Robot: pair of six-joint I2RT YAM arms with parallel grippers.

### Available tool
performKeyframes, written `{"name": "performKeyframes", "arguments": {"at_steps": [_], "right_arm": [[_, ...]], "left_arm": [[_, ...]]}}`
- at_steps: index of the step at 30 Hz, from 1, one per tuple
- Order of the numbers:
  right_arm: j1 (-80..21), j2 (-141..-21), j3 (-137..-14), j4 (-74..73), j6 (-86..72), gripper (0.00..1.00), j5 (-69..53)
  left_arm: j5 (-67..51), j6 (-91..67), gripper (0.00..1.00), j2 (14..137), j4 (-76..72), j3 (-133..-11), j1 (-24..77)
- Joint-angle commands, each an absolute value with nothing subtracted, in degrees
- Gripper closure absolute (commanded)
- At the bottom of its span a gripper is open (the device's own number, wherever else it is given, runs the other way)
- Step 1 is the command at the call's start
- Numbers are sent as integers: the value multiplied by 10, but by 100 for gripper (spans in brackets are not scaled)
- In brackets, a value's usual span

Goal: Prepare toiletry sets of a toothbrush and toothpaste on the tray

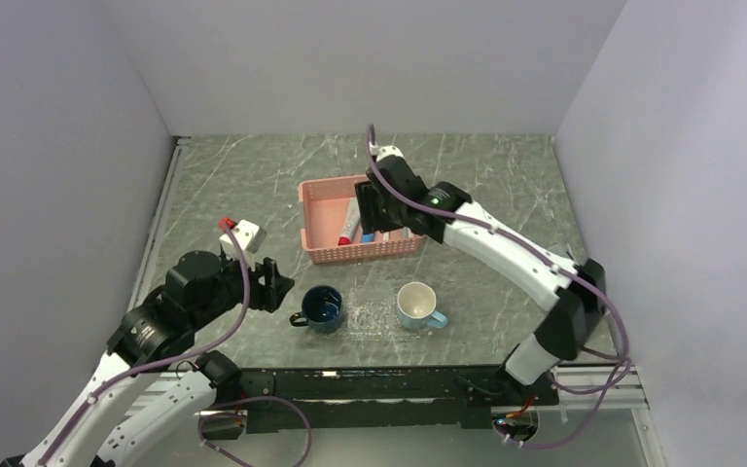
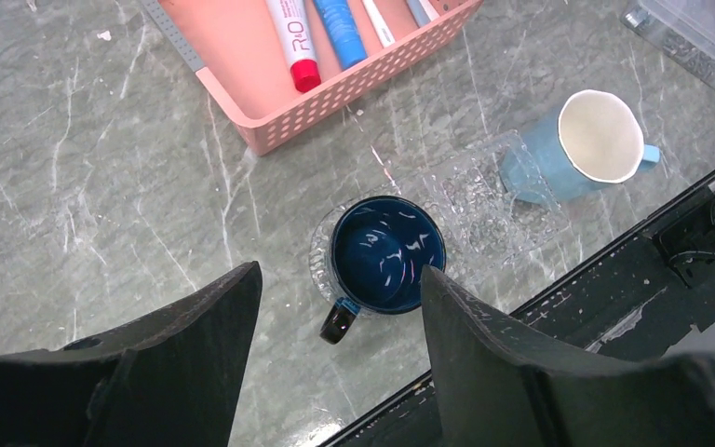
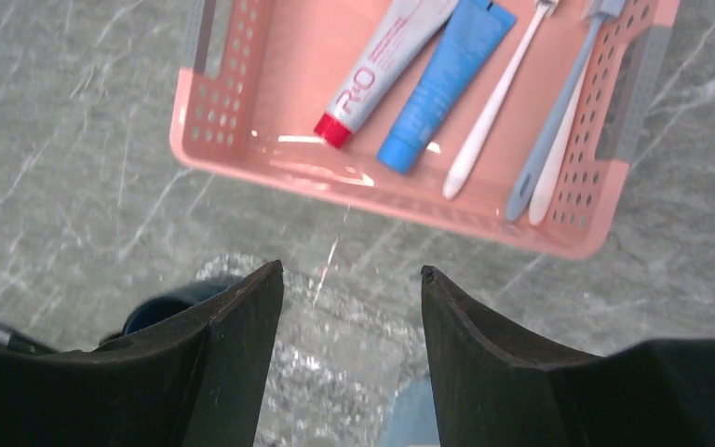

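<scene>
The pink basket (image 1: 323,248) holds a white toothpaste with a red end (image 3: 382,70), a blue toothpaste (image 3: 447,79), a white toothbrush (image 3: 498,102), a second white toothbrush (image 3: 547,177) and a grey-blue brush (image 3: 559,102) beside it. The clear glittery tray (image 1: 370,313) lies nearer the arms, with a mug at each end. My right gripper (image 3: 352,270) hovers open and empty above the basket's near wall (image 3: 410,200). Left of the tray (image 2: 484,200), my left gripper (image 2: 340,270) stands open and empty above the dark blue mug (image 2: 386,251).
A dark blue mug (image 1: 323,307) stands on the tray's left end and a light blue mug with a white inside (image 1: 418,305) at its right end. A small white box with a red piece (image 1: 243,233) sits on my left arm's wrist. A clear rectangular box (image 2: 698,37) lies beyond the light mug.
</scene>
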State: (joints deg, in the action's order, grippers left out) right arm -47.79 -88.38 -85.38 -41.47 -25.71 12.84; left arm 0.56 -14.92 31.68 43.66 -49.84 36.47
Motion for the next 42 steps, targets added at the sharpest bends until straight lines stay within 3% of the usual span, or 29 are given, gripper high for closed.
{"name": "performKeyframes", "arguments": {"at_steps": [1, 9, 12, 42], "right_arm": [[-452, -960, -932, -404, -267, 42, 127], [-423, -1069, -986, -405, -320, 41, 132], [-415, -1107, -1004, -413, -331, 40, 131], [-353, -1304, -1108, -424, -410, 39, 105]], "left_arm": [[15, -160, 31, 279, 400, -477, 366], [11, -154, 21, 243, 395, -450, 366], [6, -155, 1, 241, 387, -444, 366], [-2, -148, 1, 246, 407, -449, 366]]}}
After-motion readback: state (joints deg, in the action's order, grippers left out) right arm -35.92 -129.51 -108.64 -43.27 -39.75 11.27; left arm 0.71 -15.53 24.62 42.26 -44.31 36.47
